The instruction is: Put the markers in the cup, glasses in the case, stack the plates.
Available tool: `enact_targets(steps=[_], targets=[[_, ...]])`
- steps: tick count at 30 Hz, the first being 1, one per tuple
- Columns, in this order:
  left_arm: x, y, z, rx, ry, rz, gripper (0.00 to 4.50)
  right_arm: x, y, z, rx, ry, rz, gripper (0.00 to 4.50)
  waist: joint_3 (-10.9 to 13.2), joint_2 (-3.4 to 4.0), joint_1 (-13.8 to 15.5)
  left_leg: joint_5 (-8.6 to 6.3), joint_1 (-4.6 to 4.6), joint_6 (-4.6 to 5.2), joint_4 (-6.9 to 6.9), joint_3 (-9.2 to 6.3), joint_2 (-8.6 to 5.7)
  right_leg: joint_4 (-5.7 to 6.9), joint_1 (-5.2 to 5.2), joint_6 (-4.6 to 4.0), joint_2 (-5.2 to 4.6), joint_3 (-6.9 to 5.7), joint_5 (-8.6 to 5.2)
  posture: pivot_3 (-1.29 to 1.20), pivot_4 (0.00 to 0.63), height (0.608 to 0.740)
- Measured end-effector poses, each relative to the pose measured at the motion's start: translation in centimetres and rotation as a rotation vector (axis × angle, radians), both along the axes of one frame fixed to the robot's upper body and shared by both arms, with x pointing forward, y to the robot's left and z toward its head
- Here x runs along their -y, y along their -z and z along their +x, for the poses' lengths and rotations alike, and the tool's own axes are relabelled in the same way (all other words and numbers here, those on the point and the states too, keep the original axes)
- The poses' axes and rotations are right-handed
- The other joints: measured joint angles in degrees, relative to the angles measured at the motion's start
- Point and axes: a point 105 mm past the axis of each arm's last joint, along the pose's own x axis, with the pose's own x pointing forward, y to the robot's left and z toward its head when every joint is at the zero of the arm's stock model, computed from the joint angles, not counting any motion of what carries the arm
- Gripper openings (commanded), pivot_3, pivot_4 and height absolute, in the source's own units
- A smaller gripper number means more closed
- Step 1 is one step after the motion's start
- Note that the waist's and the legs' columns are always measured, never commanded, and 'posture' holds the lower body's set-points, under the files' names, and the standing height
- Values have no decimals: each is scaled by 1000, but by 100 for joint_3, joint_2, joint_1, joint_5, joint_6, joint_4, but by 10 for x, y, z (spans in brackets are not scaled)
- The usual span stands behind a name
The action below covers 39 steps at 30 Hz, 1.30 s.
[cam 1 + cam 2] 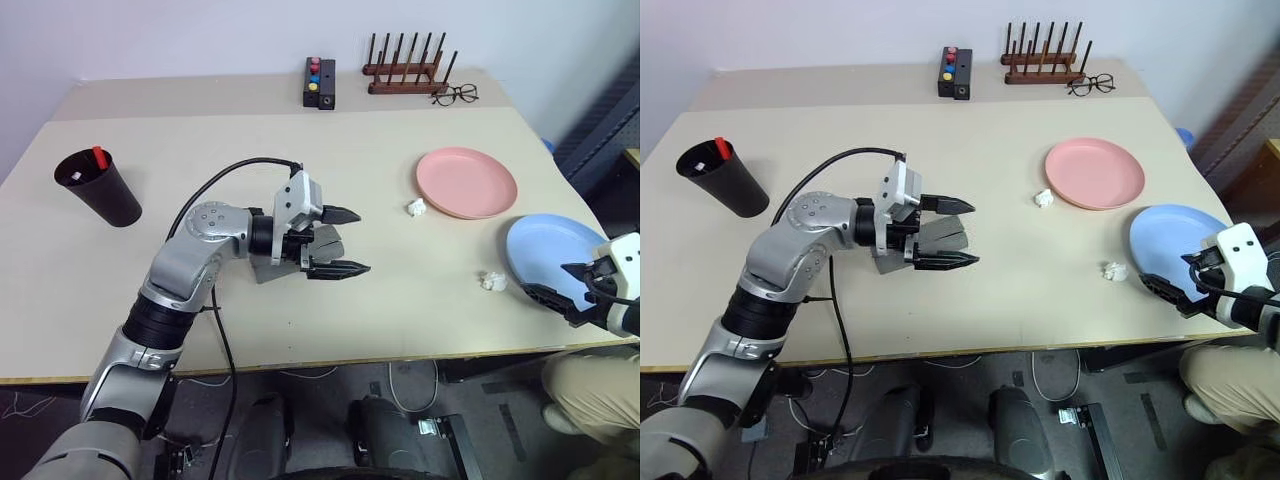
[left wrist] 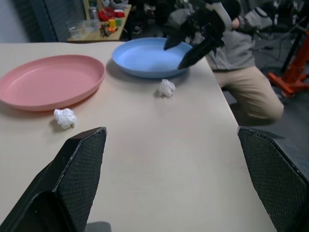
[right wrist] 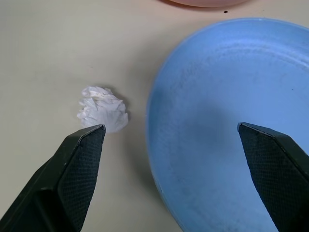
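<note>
While no writing can be read:
left gripper (image 1: 338,241): held wide, empty
right gripper (image 1: 1173,283): held wide over blue plate (image 1: 1175,237)

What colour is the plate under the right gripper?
Light blue. The plate shows best in the right wrist view, below the open right gripper.

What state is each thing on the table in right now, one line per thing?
Cup: upright, marker inside.
Case: closed, beneath left gripper.
Pink plate: flat, unstacked.
Blue plate: flat, apart from pink.
Left gripper: open, empty.
Right gripper: open, over the blue plate's near rim.
</note>
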Motion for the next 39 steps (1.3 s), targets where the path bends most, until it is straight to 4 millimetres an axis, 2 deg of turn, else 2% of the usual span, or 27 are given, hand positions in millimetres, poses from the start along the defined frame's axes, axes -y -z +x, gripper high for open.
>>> enact_targets(steps=[4,14,15,17,23,33,39], targets=[[1,5,0,8,15,20,4437,2,1,3,9,-9,-12,4500,0,0,15,0,0,0,1,0,-1,-1,1,0,0,0,0,0,150,740],[-1,7,3,19,0,28,4437,7,23,8,-29,-42,-67,4500,0,0,8,-1,0,1,1,0,-1,-1,1,0,0,0,0,0,150,740],[0,7,3,19,-1,27,4500,7,25,9,-31,-44,-65,3934,0,0,7,-1,0,1,1,0,-1,-1,1,0,0,0,0,0,150,740],[0,6,3,21,-2,27,4500,8,26,11,-32,-43,-66,3125,0,0,6,-1,0,1,1,0,-1,-1,0,0,0,0,0,0,150,740],[-1,8,2,18,-9,28,4500,4,28,14,-29,-64,-66,38,0,0,10,-1,0,1,1,0,0,-1,1,0,0,0,0,0,150,740],[-2,8,5,26,-38,28,4500,8,25,20,9,-69,-108,38,-1,-2,4,-1,2,1,2,0,-1,-1,4,0,0,0,0,0,150,740],[-2,9,9,36,-68,29,4500,3,9,33,93,-95,-160,38,-1,-1,-7,-1,2,1,1,0,0,-1,3,0,0,0,0,0,150,740]])
